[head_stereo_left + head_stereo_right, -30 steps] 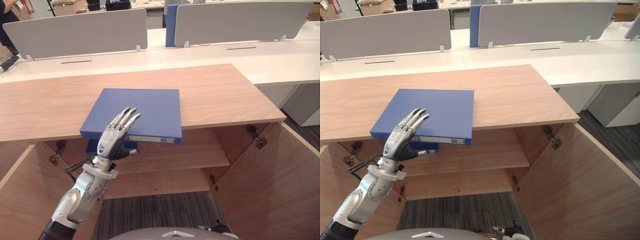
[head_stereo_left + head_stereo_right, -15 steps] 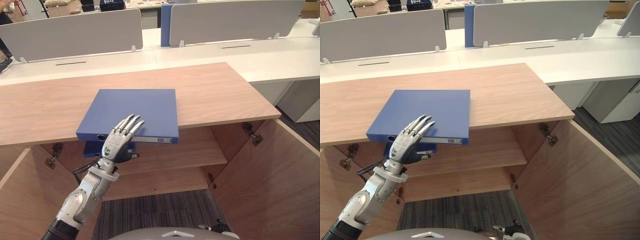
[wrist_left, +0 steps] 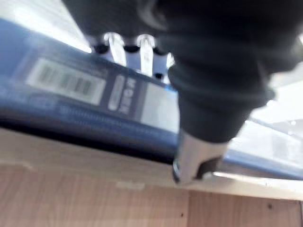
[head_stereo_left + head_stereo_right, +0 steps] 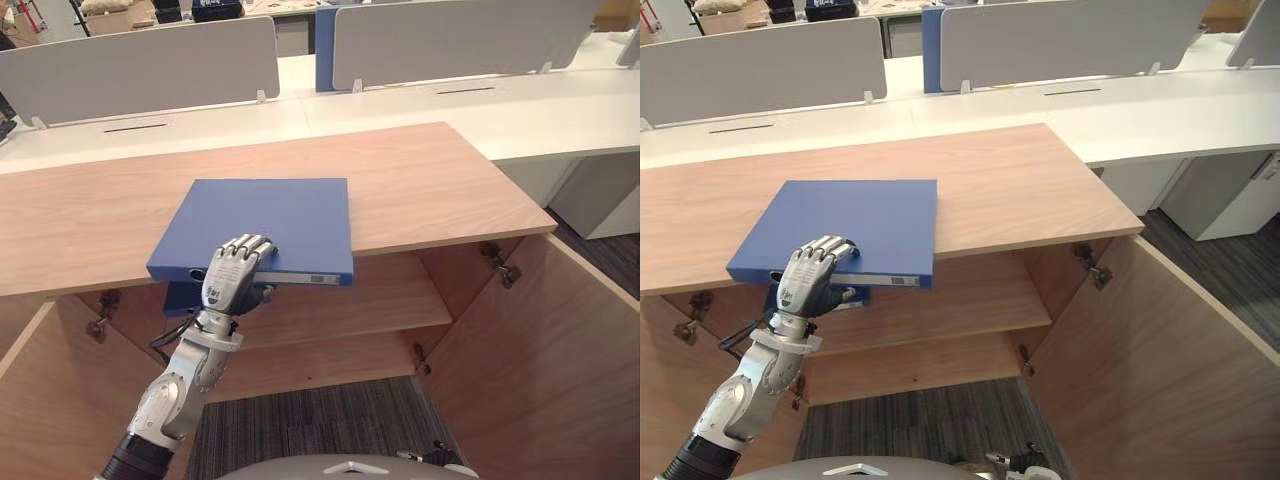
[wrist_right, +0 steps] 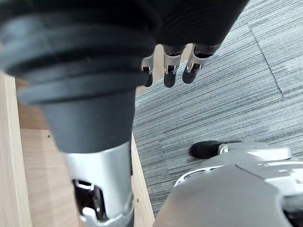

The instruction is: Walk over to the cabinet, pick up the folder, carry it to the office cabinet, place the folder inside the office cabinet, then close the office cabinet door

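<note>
Left eye view: the blue folder (image 4: 265, 220) lies flat on the wooden bench (image 4: 430, 185), its near edge poking out past the front lip, and the left hand (image 4: 236, 275) is right there on it, fingers curled down over that overhanging edge. Below, the office cabinet stands open, with its right door (image 4: 560, 360) swung wide and a shelf (image 4: 390, 300) inside with another blue folder at its left; white desks (image 4: 560, 110) with grey dividers (image 4: 140, 65) run behind. Right eye view: same story, the hand clamped on the folder's near left part, striped grey carpet (image 4: 930, 425) showing under the cabinet. Left wrist view, in tight: the folder's spine runs across with a white label (image 3: 66, 82) on it, the fingers (image 3: 144, 49) hook over its upper edge and the thumb (image 3: 194, 158) sits against its lower edge, so that is a grip on the folder. Right wrist view: the right hand (image 5: 169, 71) hangs over the carpet beside a wooden panel, fingers loose and pointing down, holding nothing.
</note>
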Robot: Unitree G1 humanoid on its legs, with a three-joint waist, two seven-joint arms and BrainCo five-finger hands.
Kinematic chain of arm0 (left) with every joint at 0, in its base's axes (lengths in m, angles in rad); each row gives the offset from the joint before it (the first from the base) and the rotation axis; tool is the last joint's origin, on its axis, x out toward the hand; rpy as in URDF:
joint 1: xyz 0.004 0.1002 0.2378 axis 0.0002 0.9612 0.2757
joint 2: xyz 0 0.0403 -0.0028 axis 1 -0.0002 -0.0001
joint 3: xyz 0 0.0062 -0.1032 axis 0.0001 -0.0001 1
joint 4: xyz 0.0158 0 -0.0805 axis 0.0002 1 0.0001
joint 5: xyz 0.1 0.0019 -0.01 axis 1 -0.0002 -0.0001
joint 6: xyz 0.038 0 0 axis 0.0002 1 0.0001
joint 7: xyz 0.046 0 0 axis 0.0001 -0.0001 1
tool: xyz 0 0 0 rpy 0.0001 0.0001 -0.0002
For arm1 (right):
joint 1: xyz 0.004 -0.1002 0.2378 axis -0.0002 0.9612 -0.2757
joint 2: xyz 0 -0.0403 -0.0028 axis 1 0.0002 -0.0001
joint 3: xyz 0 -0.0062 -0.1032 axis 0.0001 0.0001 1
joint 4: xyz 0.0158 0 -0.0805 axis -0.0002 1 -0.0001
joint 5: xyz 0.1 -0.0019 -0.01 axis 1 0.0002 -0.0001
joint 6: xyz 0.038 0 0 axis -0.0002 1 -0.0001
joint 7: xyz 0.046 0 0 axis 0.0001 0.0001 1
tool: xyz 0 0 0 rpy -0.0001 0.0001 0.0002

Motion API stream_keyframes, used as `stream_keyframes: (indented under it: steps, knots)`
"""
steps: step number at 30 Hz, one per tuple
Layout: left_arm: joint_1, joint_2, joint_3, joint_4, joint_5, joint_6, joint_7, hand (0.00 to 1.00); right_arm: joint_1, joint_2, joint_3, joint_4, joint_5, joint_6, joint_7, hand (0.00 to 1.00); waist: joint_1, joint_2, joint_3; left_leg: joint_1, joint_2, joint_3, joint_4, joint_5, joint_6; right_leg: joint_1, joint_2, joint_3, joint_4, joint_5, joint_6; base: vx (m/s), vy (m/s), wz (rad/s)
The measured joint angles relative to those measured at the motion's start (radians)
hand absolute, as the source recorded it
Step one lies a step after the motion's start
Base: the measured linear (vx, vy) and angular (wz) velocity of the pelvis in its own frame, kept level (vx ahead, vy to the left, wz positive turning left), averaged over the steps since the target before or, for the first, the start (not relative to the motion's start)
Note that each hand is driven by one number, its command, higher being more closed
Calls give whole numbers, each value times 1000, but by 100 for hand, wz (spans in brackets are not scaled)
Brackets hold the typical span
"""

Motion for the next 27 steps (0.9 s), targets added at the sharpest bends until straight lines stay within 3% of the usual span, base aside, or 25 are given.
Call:
stream_keyframes:
  steps: [14, 20, 27]
  knots:
    - [-7, -56, 41, -8, -8, 0, 24, 100, -3, 0, -8, 0, 1, 0, 0, 0, -2, 4, -2, -1, 4, 18, -1, -4, -1, -3, 0, 18, -5, 1, 1, -1, 1, -3]
    - [31, -55, 91, -106, -75, -2, 36, 100, -3, 1, -7, -1, 1, -1, -3, 0, -2, 3, -2, 8, 7, 21, -1, -5, -3, 2, 3, 19, 0, 2, 0, -1, 1, -2]
    - [76, -131, 195, -295, -254, -1, 96, 100, 10, 6, 8, -1, 1, -4, -7, 0, 32, -6, 2, -4, 7, 19, 18, -12, 2, 4, 0, 21, 9, -3, 1, -44, 2, 1]
